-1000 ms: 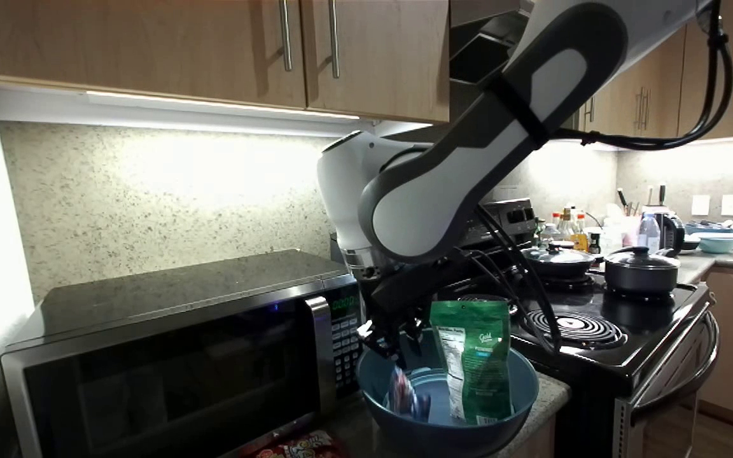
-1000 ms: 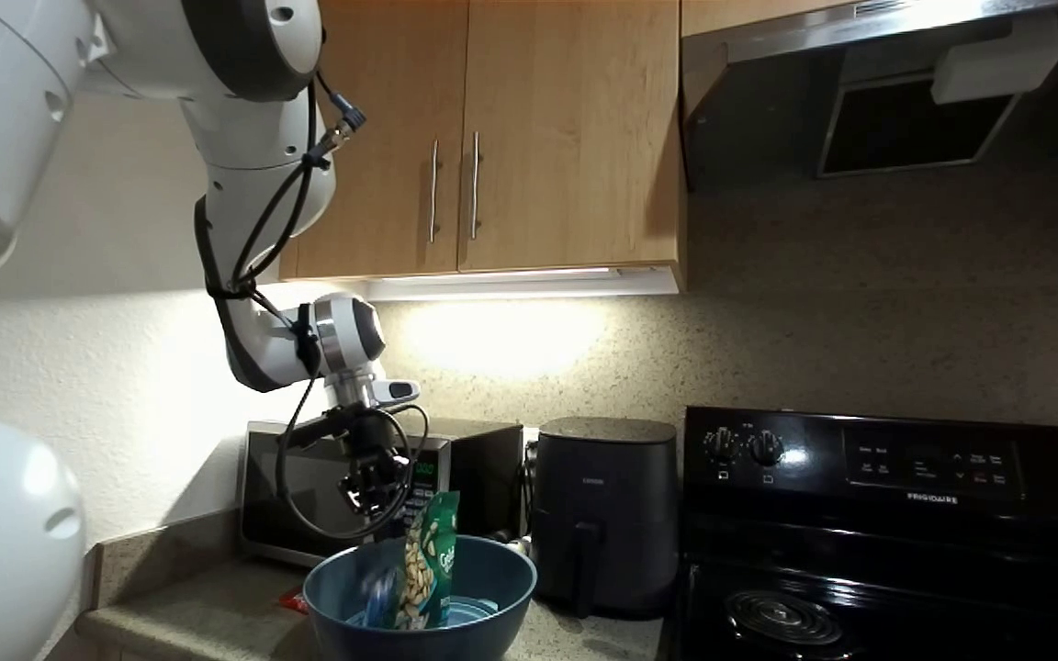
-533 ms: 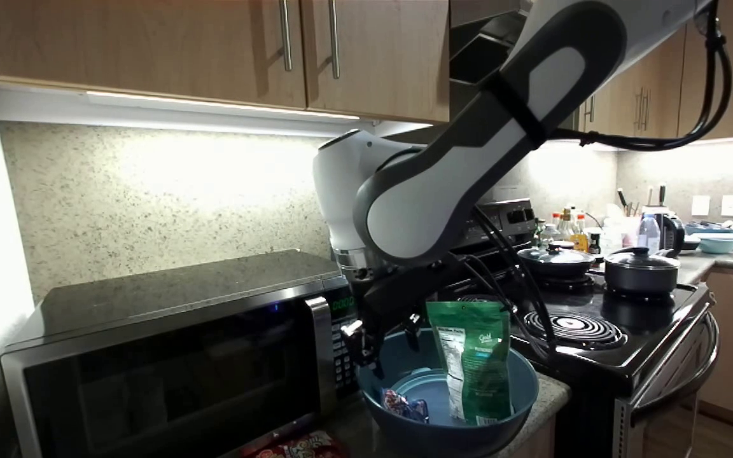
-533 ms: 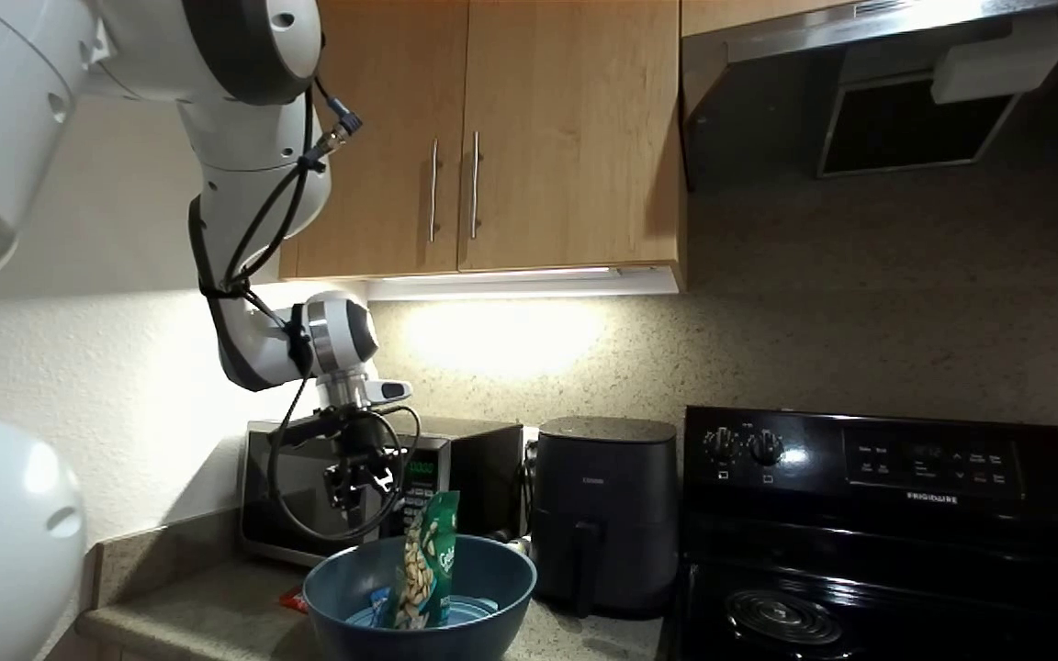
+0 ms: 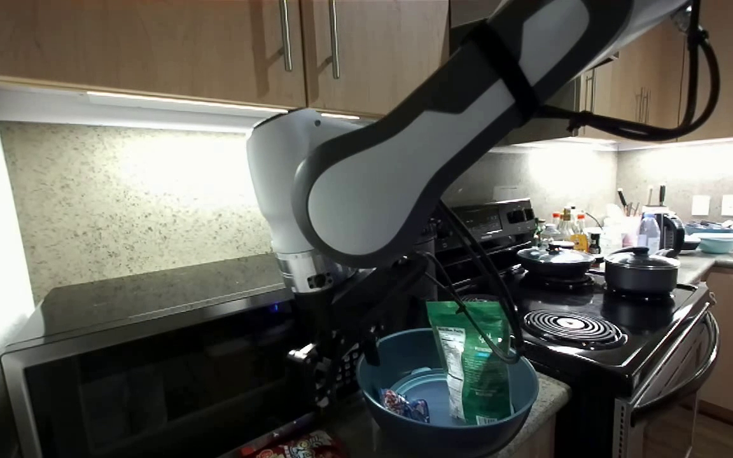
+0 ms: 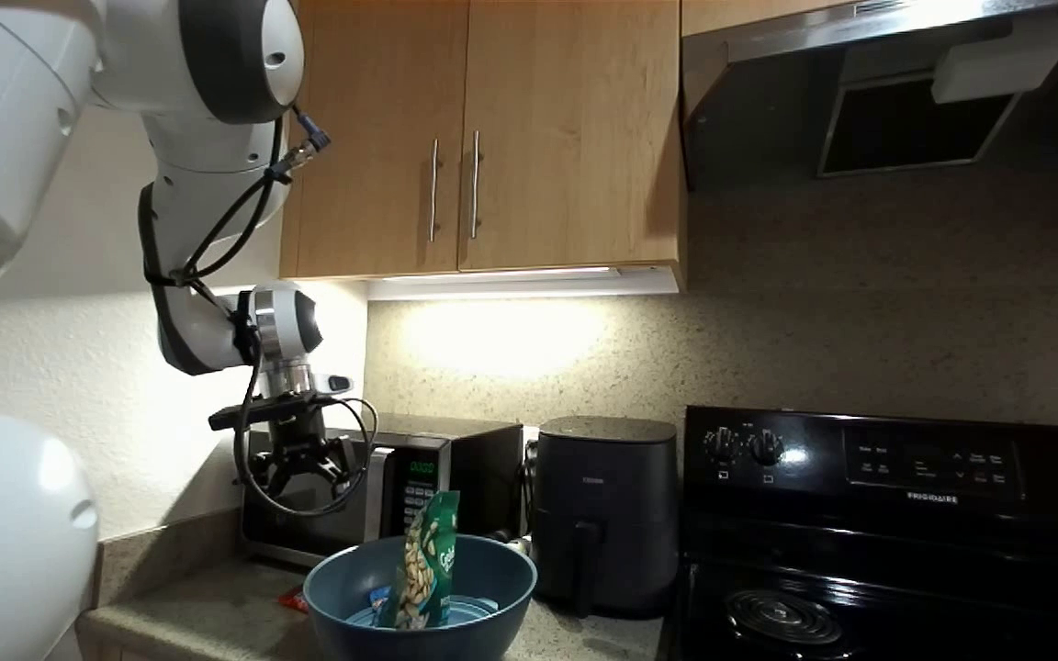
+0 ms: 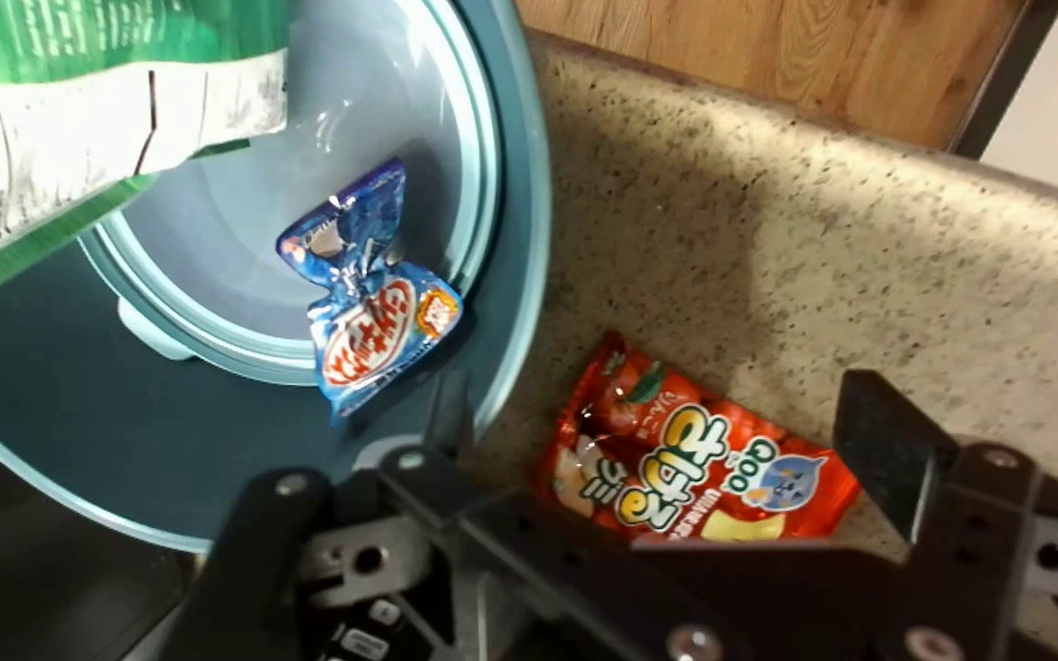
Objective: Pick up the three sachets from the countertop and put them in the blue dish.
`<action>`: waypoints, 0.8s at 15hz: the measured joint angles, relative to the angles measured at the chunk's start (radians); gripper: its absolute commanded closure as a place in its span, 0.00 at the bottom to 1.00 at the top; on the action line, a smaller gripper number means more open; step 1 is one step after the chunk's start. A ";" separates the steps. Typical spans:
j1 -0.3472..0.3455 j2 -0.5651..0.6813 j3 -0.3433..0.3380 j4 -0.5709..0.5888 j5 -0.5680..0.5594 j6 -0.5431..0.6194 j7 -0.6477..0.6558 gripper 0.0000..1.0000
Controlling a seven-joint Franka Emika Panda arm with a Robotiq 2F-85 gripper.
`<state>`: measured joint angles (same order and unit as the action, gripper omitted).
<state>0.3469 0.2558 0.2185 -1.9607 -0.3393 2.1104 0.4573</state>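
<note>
Partly Loaded: Two In, One Out

Gripper [image 7: 662, 422]: released. Its jaws stand wide apart in the wrist view; in both exterior views it hangs downward at the end of the robot arm [image 5: 373, 197].

Red sachet [image 7: 694, 454]: lies flat on the speckled countertop [image 7: 860, 266], printed face up, just beside the blue bowl [image 7: 524, 211]. In the wrist view it appears between the jaws, one edge hidden by the gripper. Contact between this sachet and the bowl cannot be determined.

Blue sachet [image 7: 382, 308]: lies inside the blue bowl, near the wall, gathered at its middle. A lighter blue disc [image 7: 354, 101] with a tab is visible in the bottom of the bowl.

Green pouch [image 5: 474, 369]: stands in the same bowl, slightly tilted, with its top raised above the rim. One face carries a white printed panel; the other is largely nut-patterned.

Microwave [image 5: 163, 356]: stands behind the gripper in both exterior views; green digits are lit on its display [image 6: 421, 466].

Air fryer [image 6: 607, 514]: stands between the microwave and the black stove [image 6: 896, 542].

Stove: two lidded pots [image 5: 641, 273] rest on it, beyond a bare coil burner [image 5: 573, 326].

Cupboards [image 6: 575, 138]: wood-faced, mounted above the microwave.

Bottles [image 5: 579, 236]: stand at the far side of the stove.
</note>
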 measured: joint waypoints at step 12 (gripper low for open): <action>0.056 0.304 0.010 0.254 0.017 -0.079 -0.306 0.00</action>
<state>0.4024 0.5603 0.2288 -1.7065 -0.3227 2.0310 0.1510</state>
